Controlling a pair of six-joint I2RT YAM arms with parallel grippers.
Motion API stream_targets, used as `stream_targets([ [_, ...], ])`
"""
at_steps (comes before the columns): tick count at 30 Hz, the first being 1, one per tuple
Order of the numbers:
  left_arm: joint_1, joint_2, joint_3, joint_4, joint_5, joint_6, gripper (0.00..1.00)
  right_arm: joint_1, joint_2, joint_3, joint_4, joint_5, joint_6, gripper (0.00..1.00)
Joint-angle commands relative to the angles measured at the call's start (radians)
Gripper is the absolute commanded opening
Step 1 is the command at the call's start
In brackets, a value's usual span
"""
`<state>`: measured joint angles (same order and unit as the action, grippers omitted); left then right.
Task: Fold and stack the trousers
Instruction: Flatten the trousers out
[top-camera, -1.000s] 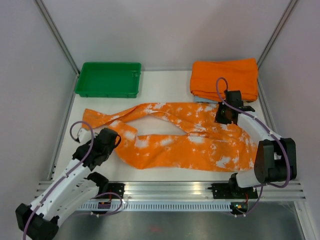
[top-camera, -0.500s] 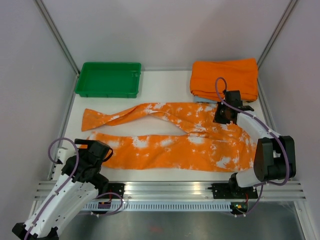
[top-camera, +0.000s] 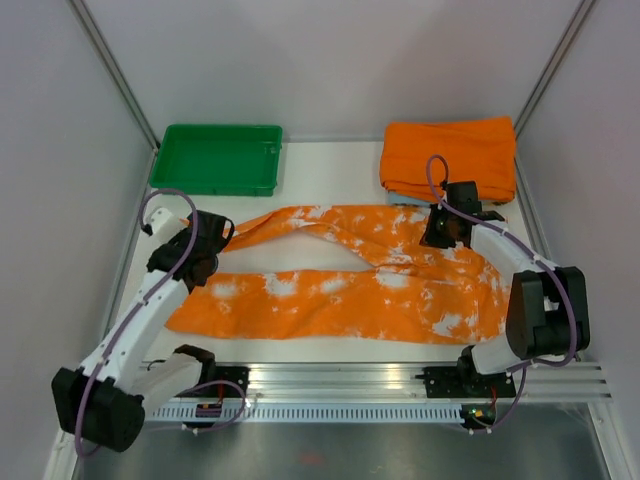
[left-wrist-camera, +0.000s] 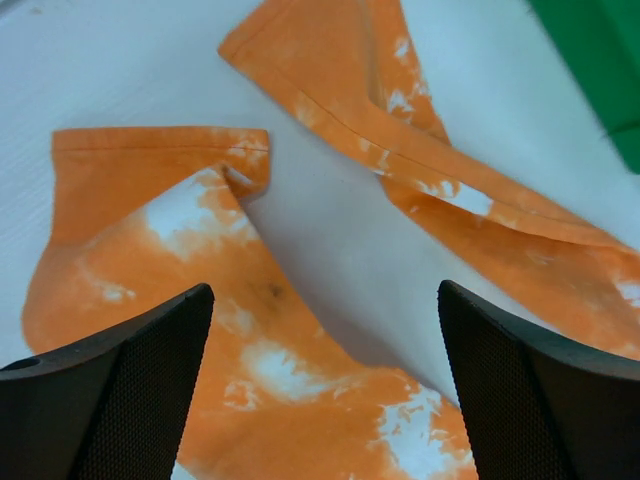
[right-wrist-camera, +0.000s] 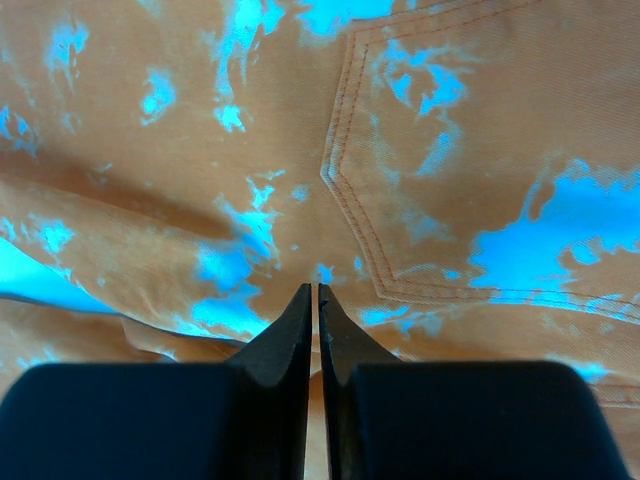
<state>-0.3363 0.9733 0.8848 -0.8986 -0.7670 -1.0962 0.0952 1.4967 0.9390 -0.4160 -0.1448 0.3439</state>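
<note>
as only right wrist shows, pocket (right-wrist-camera: 480, 180) on trousers (right-wrist-camera: 130, 200)

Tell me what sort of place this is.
Probably a robotics lab test cell: grey panel walls enclose a white table, an aluminium rail carries the arms' bases, and patterned trousers, a green tray and folded orange cloth are laid out.
</note>
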Motion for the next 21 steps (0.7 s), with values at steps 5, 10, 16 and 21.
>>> stream_targets([
  [5,0.229,0.105,-0.076,0.276,0.353,0.176,0.80,0.017,0.007,0.026,0.031,-0.027,0.003,0.11],
  [10,0.520,0.094,-0.214,0.392,0.515,0.157,0.72,0.021,0.026,0.030,0.034,-0.033,0.004,0.12],
  [16,0.617,0.185,-0.260,0.450,0.518,0.084,0.72,0.031,0.060,0.066,0.025,-0.042,0.004,0.11],
  [21,0.747,0.235,-0.287,0.516,0.572,0.053,0.68,0.035,0.071,0.069,0.023,-0.038,0.006,0.11],
])
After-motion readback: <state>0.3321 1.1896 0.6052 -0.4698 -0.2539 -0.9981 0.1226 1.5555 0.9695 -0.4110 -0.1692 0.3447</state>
